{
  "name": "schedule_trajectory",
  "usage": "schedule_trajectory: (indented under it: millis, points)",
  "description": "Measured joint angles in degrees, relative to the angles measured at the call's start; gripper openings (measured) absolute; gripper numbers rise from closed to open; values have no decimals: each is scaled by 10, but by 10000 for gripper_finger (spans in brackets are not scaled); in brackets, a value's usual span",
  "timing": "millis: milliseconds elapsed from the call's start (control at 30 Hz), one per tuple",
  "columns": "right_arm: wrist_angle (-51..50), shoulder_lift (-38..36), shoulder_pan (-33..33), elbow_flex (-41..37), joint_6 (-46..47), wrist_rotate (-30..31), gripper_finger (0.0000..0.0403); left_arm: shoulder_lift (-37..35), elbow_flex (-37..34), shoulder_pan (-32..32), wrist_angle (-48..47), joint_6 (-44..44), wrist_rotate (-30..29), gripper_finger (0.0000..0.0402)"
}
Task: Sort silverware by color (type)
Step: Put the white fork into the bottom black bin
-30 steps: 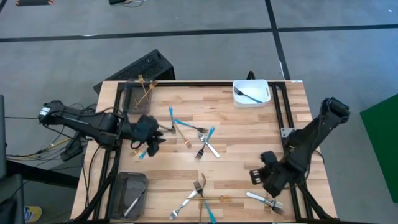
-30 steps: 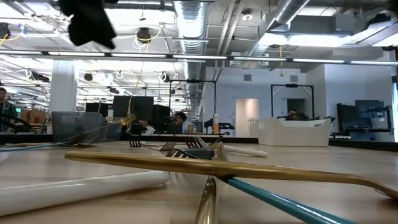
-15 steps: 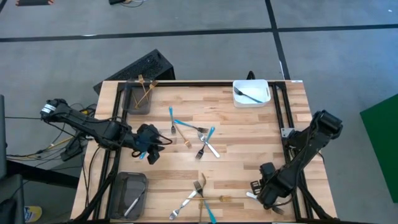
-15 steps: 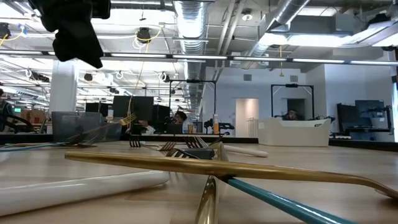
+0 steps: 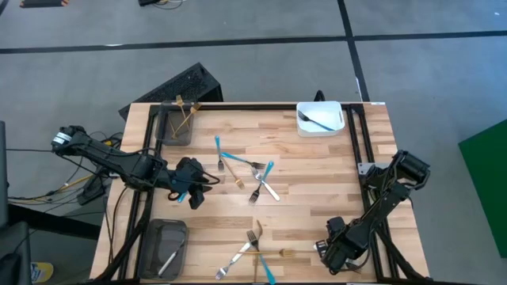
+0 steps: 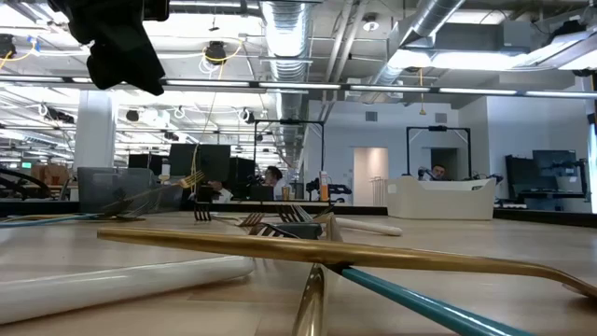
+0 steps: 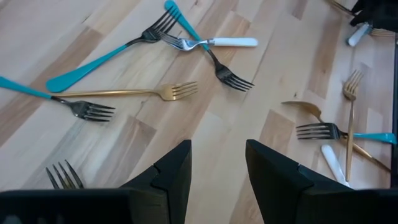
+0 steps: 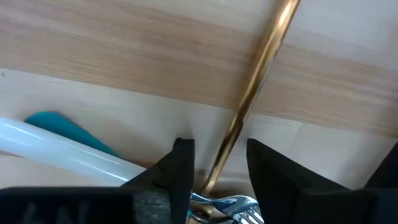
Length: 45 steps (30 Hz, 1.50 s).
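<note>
meanwhile the right end effector (image 5: 331, 252) sits low at the surface's (image 5: 317, 182) near right corner, fingers narrowly apart around a gold fork (image 8: 256, 87) beside a white handle (image 8: 68, 154). left end effector (image 7: 217, 163), open, hovers above scattered forks (image 5: 252, 176).

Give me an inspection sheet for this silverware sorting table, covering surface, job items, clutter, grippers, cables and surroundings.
Surface: wooden table with a black frame.
Job's things: blue-handled, gold and white-handled forks crossed mid-table; another heap at the near edge; gold pieces in the far dark tray; one white-handled piece in the near dark tray; one utensil in the white bin.
Clutter: nothing seen.
Grippers: left gripper open, empty, above the table's left side; right gripper open, low, astride a gold handle at the near right corner.
Cables: wires trail off the table's left side.
Surroundings: grey floor; open hall with desks and people behind.
</note>
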Motion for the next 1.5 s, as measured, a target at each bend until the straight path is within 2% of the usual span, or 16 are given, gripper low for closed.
schedule_trajectory:
  millis: [133,300,400,600,733,1033,1267,1500]
  points:
    - [-20,-16,-7,-2,-1,7,149,0,0,0,0,0,0,139]
    - [-65,-52,-3,20,-30,72,150,0,0,1,0,8,-7,139]
    - [-63,-55,3,30,-105,99,154,0,0,2,1,21,-16,139]
    - [-7,-20,18,45,-291,100,152,0,0,8,0,33,-20,139]
    - [48,13,26,47,-355,94,150,0,0,8,-1,33,-12,139]
    - [53,45,27,50,-353,89,141,0,0,8,-4,46,1,139]
    - [41,40,8,53,-344,89,99,0,0,10,-3,61,-6,139]
    - [-55,45,-33,101,-347,126,81,0,0,24,-2,61,-6,139]
